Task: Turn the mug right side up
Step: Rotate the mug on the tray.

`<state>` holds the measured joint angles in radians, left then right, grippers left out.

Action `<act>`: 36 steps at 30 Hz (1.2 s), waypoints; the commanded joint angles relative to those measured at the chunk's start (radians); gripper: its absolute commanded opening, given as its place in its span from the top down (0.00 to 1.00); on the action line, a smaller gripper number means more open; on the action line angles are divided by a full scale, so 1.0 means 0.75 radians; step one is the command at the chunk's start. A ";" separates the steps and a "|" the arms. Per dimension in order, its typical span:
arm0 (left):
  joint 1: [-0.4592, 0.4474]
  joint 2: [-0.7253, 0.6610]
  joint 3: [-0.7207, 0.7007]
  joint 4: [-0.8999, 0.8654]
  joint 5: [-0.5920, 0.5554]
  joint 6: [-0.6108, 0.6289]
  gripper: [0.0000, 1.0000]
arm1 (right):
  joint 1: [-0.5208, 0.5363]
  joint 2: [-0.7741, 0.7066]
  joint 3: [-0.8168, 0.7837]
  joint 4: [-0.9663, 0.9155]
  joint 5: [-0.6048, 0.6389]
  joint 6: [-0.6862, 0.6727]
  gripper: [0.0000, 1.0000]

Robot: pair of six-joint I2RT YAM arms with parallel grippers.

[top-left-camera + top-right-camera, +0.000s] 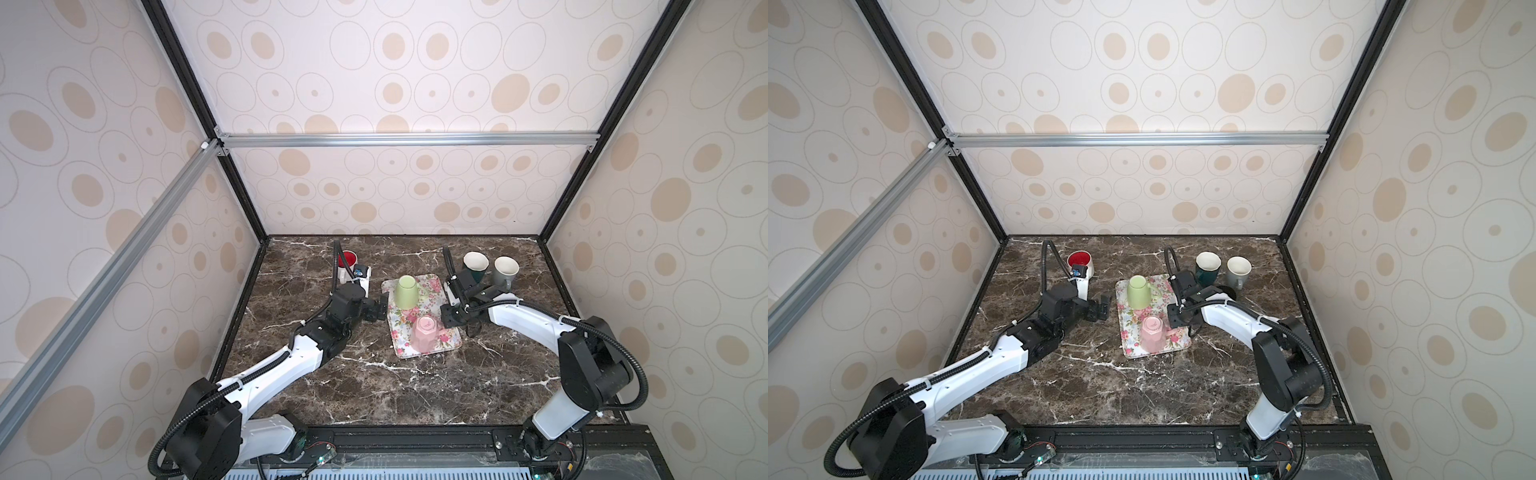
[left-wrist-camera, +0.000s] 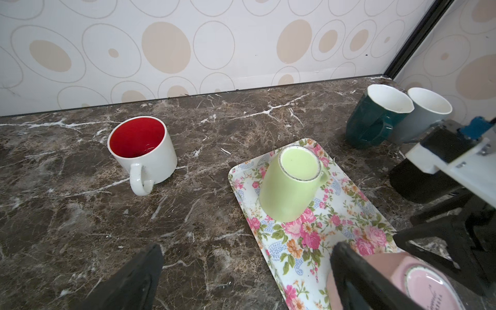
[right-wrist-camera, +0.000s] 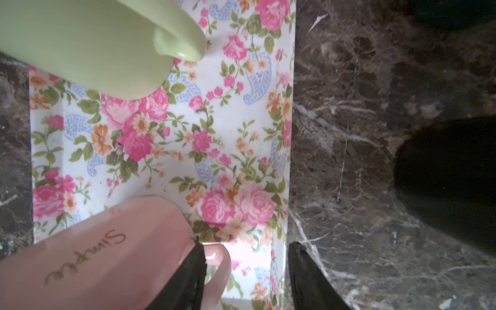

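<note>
Right gripper [image 3: 246, 244]: black jaws parted, handle between them, of upside-down pink faceted ceramic mug [image 3: 107, 255] on floral rectangular tray [image 3: 214, 150]. Only the right wrist view shows gold script "Simple"; base print in left wrist view unreadable. Left gripper [image 2: 241, 279]: spread wide, holding nothing.

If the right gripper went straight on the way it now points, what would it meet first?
Likely the pink mug's handle, between the right gripper's fingers; the floral tray lies beyond, though depth is unclear.
</note>
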<state>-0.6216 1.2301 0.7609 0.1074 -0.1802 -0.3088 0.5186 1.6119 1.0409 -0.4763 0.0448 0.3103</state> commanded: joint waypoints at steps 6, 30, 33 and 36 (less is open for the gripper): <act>-0.020 0.027 0.087 -0.019 0.029 -0.026 0.02 | 0.061 -0.169 -0.136 -0.028 -0.025 0.079 0.48; -0.029 -0.035 0.016 0.019 0.009 -0.041 0.02 | 0.174 -0.270 -0.190 0.140 -0.195 -0.283 0.30; -0.030 -0.052 0.000 0.017 -0.004 -0.041 0.02 | 0.174 -0.245 -0.188 0.189 -0.265 -0.329 0.30; -0.028 -0.057 0.000 0.005 -0.003 -0.036 0.02 | 0.175 -0.210 -0.166 0.229 -0.350 -0.322 0.29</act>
<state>-0.6353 1.2057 0.7628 0.1104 -0.1642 -0.3267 0.6441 1.4303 0.8803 -0.3523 -0.1474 0.1066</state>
